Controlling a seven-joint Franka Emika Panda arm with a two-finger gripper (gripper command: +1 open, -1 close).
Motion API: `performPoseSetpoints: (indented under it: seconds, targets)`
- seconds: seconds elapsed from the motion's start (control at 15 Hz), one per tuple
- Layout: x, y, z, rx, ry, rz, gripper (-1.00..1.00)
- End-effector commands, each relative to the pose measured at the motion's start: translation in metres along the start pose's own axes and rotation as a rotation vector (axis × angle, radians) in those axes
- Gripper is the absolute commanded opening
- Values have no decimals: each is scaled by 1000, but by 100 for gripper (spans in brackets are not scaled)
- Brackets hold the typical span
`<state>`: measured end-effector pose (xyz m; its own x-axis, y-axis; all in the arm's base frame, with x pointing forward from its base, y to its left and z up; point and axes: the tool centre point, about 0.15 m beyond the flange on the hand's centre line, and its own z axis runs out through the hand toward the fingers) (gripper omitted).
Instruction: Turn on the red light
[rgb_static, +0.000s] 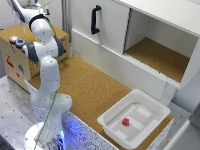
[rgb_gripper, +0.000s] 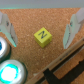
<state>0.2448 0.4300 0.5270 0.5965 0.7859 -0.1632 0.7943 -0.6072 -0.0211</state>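
Red light (rgb_static: 13, 38) sits on the wooden box (rgb_static: 20, 62), just beside the blue cap (rgb_static: 20, 43), so a slightly off press could hit the wrong one. The gripper (rgb_gripper: 41, 31), fingers spread and empty, hangs over a yellow cube (rgb_gripper: 42, 36), close to both caps.

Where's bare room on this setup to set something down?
Bare: the cork table between the robot base, the cabinet and the white bin; also the cabinet's open shelf. Crowded: the wooden box top, with the yellow cube, the red light and the blue cap.
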Motion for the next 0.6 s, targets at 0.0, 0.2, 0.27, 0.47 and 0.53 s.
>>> performPoseSetpoints:
  seconds: [0.0,0.2,0.27,0.47,0.53]
  targets:
    - [-42,18,34,82,214,3,100]
    - [-47,41,31,65,45,133,100]
    - [-68,58,42,94,60,208,100]
    - [-108,89,68,155,77,352,100]
    - [-118,95,78,169,78,402,100]
